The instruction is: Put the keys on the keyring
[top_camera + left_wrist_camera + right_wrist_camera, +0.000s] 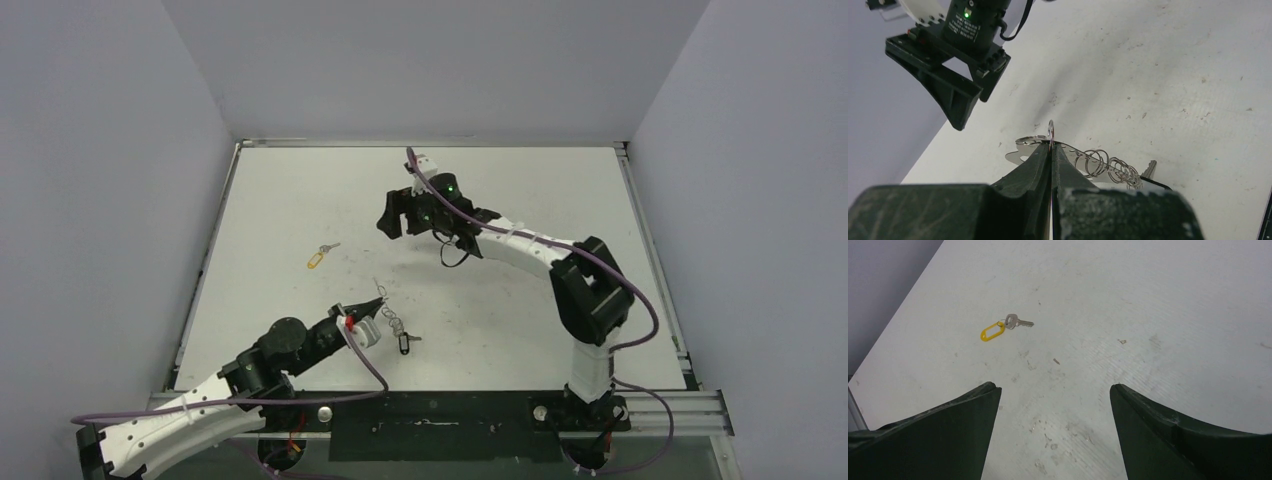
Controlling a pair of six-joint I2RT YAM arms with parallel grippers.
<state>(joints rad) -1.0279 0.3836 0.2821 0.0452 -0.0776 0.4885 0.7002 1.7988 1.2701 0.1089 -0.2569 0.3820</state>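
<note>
The left claw (1051, 149) is pinching the keyring (1022, 156) by one small ring, jaws fully closed, well above the counter (1173, 75), beside the black-headed key (403, 343). The right claw (1055, 390) is hovering wide open and empty, facing the yellow-tagged key (998, 330) lying well apart.

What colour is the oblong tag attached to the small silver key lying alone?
Yellow. The oblong tag shows best in the right wrist view.

Scuffed white table (480, 320) bears yellow-tagged key (320, 255); black-headed key (404, 343) nearer.
</note>
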